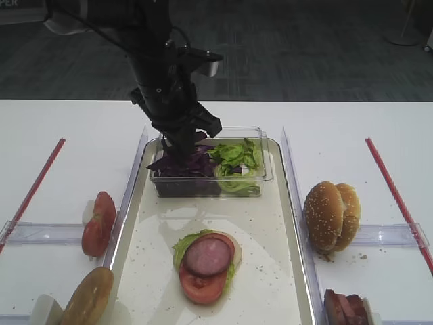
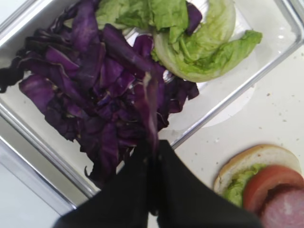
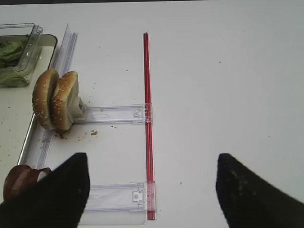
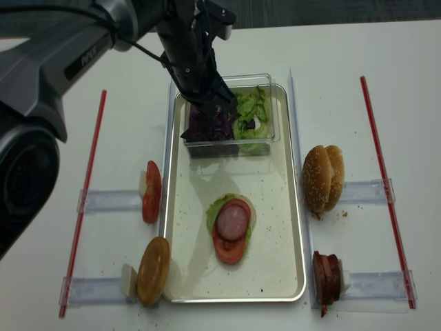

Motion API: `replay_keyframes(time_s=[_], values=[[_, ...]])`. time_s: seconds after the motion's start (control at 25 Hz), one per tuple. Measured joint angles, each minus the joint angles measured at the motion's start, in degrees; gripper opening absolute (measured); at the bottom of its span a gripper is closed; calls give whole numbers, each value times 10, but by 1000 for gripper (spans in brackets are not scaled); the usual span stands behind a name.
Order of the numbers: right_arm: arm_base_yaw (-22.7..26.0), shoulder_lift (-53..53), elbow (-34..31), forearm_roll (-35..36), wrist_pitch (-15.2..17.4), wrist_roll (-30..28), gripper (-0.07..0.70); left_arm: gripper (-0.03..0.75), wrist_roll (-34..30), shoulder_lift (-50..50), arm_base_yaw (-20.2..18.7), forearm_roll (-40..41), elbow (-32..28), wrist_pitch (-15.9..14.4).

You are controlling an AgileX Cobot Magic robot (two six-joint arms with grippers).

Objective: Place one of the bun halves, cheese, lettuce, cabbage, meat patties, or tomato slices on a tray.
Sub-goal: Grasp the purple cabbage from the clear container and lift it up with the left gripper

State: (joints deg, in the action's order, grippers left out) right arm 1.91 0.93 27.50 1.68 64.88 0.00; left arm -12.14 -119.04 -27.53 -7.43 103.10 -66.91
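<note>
The purple cabbage [image 1: 184, 164] lies heaped in the left half of a clear plastic box at the far end of the tray [image 1: 270, 271], next to the lettuce [image 1: 237, 159]. My left gripper [image 1: 184, 142] reaches down into that heap. In the left wrist view it [image 2: 153, 145] is shut on a strip of cabbage [image 2: 151, 104] that sticks out past the tips. On the tray nearer me sits a stack of bun bottom, lettuce, tomato slice and meat patty [image 1: 208, 254]. My right gripper [image 3: 152, 164] is open over bare table, holding nothing.
Right of the tray, bun halves [image 1: 330, 215] stand on edge in a clear holder, with meat patties [image 1: 345, 308] nearer. To the left stand tomato slices [image 1: 98, 223] and another bun half [image 1: 88, 296]. Red rods [image 3: 148, 118] run along both outer sides.
</note>
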Motion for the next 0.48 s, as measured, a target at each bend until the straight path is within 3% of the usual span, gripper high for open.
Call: replay_keyframes(time_s=[0.48], values=[[0,0,0,0,0,0,571,-17,-3,51,-4,-10,2,-32]])
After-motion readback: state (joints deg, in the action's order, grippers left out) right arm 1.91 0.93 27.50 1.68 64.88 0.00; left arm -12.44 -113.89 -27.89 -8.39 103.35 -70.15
